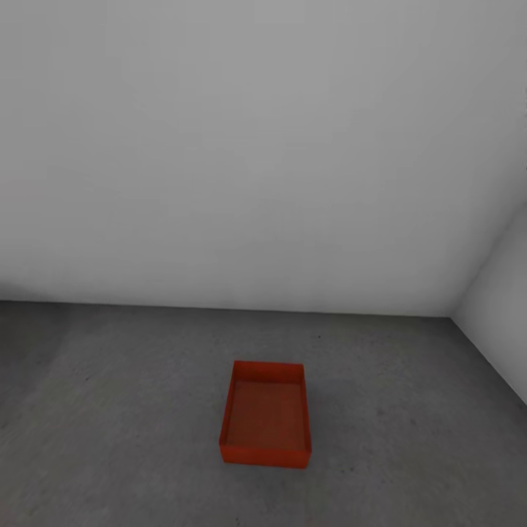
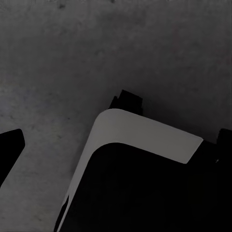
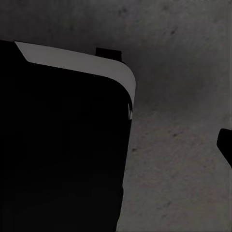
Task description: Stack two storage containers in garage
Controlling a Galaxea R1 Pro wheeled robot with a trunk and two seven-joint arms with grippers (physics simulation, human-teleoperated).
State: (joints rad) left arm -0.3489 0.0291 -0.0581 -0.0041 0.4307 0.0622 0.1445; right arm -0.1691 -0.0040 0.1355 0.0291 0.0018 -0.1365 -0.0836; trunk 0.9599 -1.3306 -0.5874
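Left wrist view: one black fingertip pokes in at the left edge; its partner isn't clear, so can't tell if the left gripper is open or closed. Nothing sits against that tip. Lower centre and right of the frame is taken by the robot base, a black body w/ a light grey rounded edge, seen over the floor, dark grey mottled concrete.

Right wrist view: a black fingertip shows at the right edge, mid-height, w/ bare concrete around it; the other finger isn't visible, so can't tell the right gripper's state either. Same black-and-grey base fills the left half of that frame, w/ concrete to its right.

Head view: one storage container, orange-red, open-topped, rectangular, rests flat on the concrete at lower centre of the frame, long side running away from the camera. Its inside looks bare. Container is well apart from the back wall, plain white, filling the upper half of the frame. A side wall meets it in a corner at right.
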